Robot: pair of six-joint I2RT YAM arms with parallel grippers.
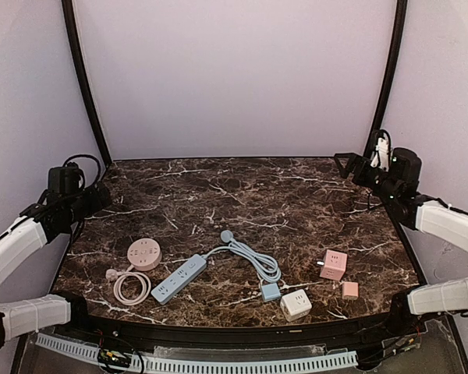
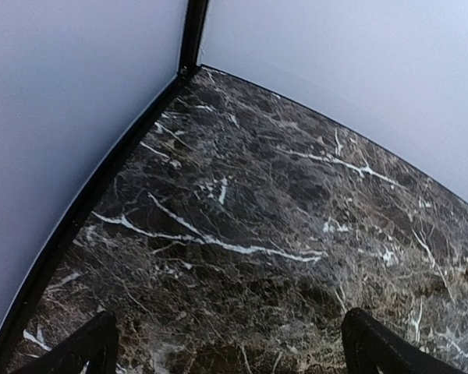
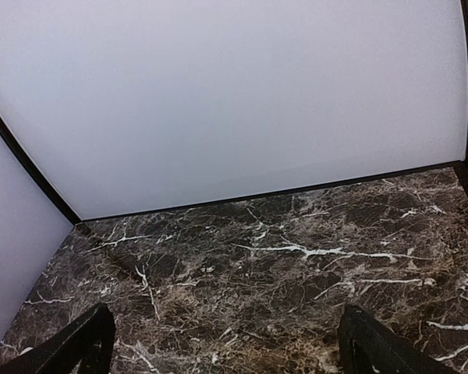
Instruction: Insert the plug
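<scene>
The blue plug (image 1: 271, 292) is lying near the front edge of the marble table (image 1: 242, 187), beside a grey-blue cable (image 1: 253, 259) that is looping back toward the blue power strip (image 1: 179, 279). A white cube socket (image 1: 296, 304) is sitting just beside the plug, and two pink cubes (image 1: 334, 265) are sitting further right. A round pink socket (image 1: 144, 254) is resting left of the strip, above its coiled cord (image 1: 131, 288). The left gripper (image 2: 228, 351) is hovering at the table's left side, fingers spread wide and holding nothing. The right gripper (image 3: 222, 343) is hovering at the far right, likewise spread and empty. Both are well apart from the plug.
</scene>
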